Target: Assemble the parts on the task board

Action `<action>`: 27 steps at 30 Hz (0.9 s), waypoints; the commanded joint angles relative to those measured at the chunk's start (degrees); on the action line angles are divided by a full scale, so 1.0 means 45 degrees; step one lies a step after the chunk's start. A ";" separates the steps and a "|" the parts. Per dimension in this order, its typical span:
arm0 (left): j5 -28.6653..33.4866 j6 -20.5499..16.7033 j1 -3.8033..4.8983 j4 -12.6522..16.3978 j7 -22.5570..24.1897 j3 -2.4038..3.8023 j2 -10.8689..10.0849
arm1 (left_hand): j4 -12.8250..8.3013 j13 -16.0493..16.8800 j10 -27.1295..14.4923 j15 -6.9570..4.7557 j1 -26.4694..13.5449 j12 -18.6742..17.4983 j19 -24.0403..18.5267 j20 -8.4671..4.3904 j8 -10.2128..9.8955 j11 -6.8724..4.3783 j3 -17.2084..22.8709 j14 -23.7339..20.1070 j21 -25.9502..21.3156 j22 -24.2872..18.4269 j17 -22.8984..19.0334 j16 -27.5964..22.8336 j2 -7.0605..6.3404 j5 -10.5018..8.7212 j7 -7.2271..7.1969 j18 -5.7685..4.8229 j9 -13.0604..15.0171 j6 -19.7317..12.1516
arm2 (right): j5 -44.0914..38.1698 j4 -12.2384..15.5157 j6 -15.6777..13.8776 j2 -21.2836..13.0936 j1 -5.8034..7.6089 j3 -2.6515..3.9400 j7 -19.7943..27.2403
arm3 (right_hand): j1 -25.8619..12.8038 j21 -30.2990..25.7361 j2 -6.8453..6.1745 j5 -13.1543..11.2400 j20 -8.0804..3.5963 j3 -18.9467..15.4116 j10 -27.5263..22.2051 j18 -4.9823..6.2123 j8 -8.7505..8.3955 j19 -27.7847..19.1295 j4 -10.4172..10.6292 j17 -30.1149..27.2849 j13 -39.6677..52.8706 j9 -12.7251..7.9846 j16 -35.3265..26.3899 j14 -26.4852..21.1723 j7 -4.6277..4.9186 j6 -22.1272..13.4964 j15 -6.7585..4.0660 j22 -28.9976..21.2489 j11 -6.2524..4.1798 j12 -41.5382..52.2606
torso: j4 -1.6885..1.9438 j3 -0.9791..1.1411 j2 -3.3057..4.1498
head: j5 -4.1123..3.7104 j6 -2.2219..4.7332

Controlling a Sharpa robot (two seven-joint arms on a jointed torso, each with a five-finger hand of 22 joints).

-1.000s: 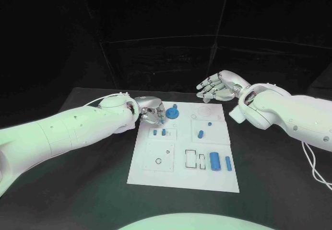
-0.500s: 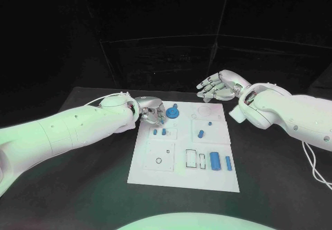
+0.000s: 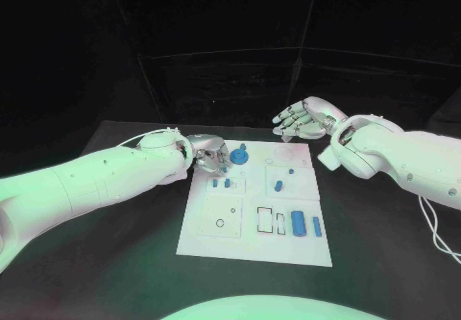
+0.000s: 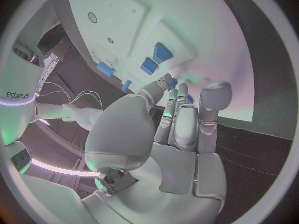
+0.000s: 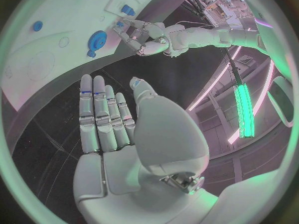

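The white task board point(image 3: 252, 233) lies in the middle of the table. My left hand point(image 3: 210, 159) hovers low over its far left corner, beside a round blue part point(image 3: 238, 157). Thumb and fingers are drawn together, and a small blue part point(image 4: 174, 82) shows pinched at their tips. Two small blue pieces point(image 3: 222, 183) stand just in front of that hand, seen close in the left wrist view point(image 4: 156, 58). My right hand point(image 3: 302, 120) is raised beyond the board's far edge, fingers apart and holding nothing. The right wrist view shows the left hand point(image 5: 143, 35) and the round part point(image 5: 96, 37).
More blue parts sit on the board: a peg point(image 3: 278, 186), a smaller one point(image 3: 291, 172), a cylinder point(image 3: 298, 223) and a bar point(image 3: 316, 227) near the front right. Empty cut-outs point(image 3: 264, 219) lie beside them. Black table surrounds the board.
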 commanded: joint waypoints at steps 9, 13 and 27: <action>0.0060 -0.0149 0.0016 0.0091 -0.0036 0.0007 -0.0131 | -0.0048 -0.0002 -0.0383 0.0140 0.0064 -0.0343 -0.0029 0.0129 -0.0335 0.0068 -0.0234 0.0047 0.0033 -0.0007 -0.0142 -0.0068 -0.0208 -0.0061 0.0067 -0.0166 0.0016 -0.0345 | -0.0005 -0.0047 0.0050 -0.0025 0.0025 0.0009 -0.0081 | 0.0103 -0.0057 0.0031 0.0033 0.0047 0.0040 -0.0070 0.0102 0.0053 -0.0051 -0.0031 -0.0039 -0.0017 -0.0010 -0.0032 -0.0078 0.0384 -0.0086 0.0021 -0.0020 -0.0002 0.0073 | 0.0005 -0.0010 -0.0007 | -0.0001 0.0009; 0.0085 -0.0282 0.0016 0.0220 -0.0031 0.0015 -0.0345 | -0.0066 -0.0007 -0.0571 0.0168 0.0108 -0.0469 -0.0057 0.0154 -0.0398 0.0111 -0.0299 0.0035 -0.0038 -0.0083 -0.0198 -0.0077 -0.0212 -0.0061 0.0096 -0.0150 0.0029 -0.0365 | -0.0424 -0.0107 0.0261 -0.0074 0.0025 0.0008 -0.0410 | 0.0236 -0.0081 0.0004 -0.0024 0.0033 0.0128 -0.0080 0.0111 0.0130 -0.0027 -0.0158 -0.0130 -0.0018 0.0006 -0.0025 -0.0073 0.0354 0.0017 0.0003 -0.0037 -0.0023 0.0090 | 0.0019 -0.0018 -0.0016 | -0.0035 0.0023; 0.9787 -0.1953 0.0181 0.1014 0.3153 0.0089 -0.1889 | 0.0151 0.0015 -0.0404 0.0333 0.0128 -0.0414 -0.1567 0.0342 -0.0174 0.0262 0.0026 -0.1105 -0.3123 -0.3368 -0.3005 -0.1487 0.0477 -0.0032 0.0343 0.0429 0.0072 0.0487 | -0.7242 -0.0024 0.1619 -0.0592 -0.0116 -0.0004 -0.1926 | 0.0674 0.3485 -0.0603 -0.1393 -0.1336 0.2165 0.2024 0.0101 -0.0386 0.1777 -0.1346 0.1213 -0.0016 -0.0073 0.2527 0.3438 -0.0685 0.2820 -0.1300 0.2481 -0.1086 -0.1005 | -0.0004 0.0002 -0.0009 | -0.0429 0.0255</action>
